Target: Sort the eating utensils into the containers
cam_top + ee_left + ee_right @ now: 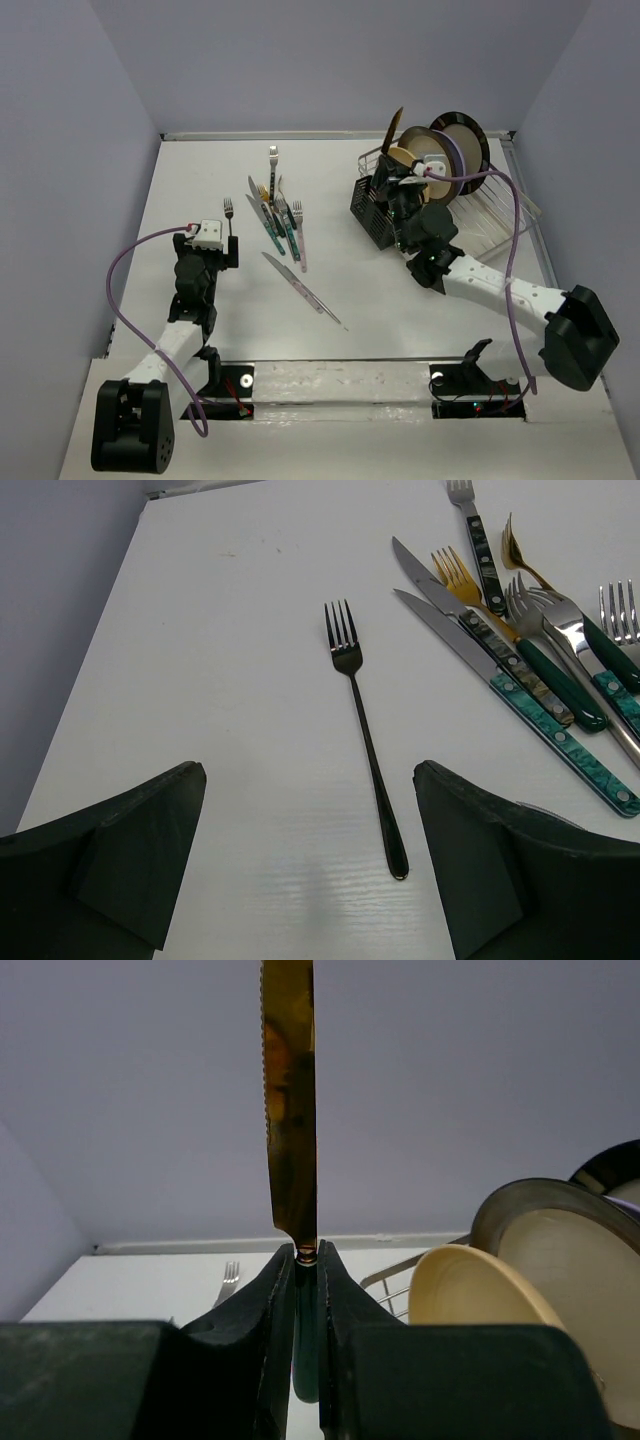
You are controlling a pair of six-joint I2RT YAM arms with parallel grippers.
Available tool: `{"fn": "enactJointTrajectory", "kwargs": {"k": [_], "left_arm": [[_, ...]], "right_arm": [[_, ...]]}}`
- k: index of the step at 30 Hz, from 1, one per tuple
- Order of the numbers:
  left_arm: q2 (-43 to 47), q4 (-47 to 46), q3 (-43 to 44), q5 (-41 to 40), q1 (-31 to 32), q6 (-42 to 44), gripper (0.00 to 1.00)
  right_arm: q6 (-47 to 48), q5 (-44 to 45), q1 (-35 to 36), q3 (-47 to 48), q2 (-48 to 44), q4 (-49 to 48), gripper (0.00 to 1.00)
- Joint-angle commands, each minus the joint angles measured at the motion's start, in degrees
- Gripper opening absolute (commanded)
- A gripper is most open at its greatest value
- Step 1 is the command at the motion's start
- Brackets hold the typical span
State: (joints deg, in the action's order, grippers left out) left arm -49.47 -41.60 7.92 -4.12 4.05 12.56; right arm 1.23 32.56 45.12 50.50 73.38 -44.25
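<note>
Two steps run together: left gripper, jaws wide apart, hovers over a lone dark fork on the table, probably about to descend; right gripper pinches a gold-bladed knife upright by the caddy, next lowering it into a compartment

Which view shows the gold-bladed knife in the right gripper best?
Right wrist: the gold-bladed knife fills the frame upright, serrated edge clear, right gripper shut on its green handle. Top external shows only a small tilted blade near the black perforated caddy. Left wrist misses it.
</note>
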Motion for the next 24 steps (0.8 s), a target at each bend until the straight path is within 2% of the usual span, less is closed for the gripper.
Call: {"fn": "enactJointTrajectory", "kwargs": {"k": [1, 12, 24], "left_arm": [[1.22, -4.27, -0.10, -0.01, 0.16, 0.10, 0.99], [1.31, -4.27, -0.19, -0.01, 0.16, 0.19, 0.99], [0.78, -4.27, 0.07, -0.10, 0.16, 0.10, 0.99]], "right_arm": [[4.57, 9.01, -0.83, -5.06, 3.26, -25.61, 0.00], [4.57, 11.91, -4.95, -11.12, 9.93, -33.09, 0.00], [-1.23, 11.57, -4.96, -16.40, 10.90, -28.27, 0.00]]}}
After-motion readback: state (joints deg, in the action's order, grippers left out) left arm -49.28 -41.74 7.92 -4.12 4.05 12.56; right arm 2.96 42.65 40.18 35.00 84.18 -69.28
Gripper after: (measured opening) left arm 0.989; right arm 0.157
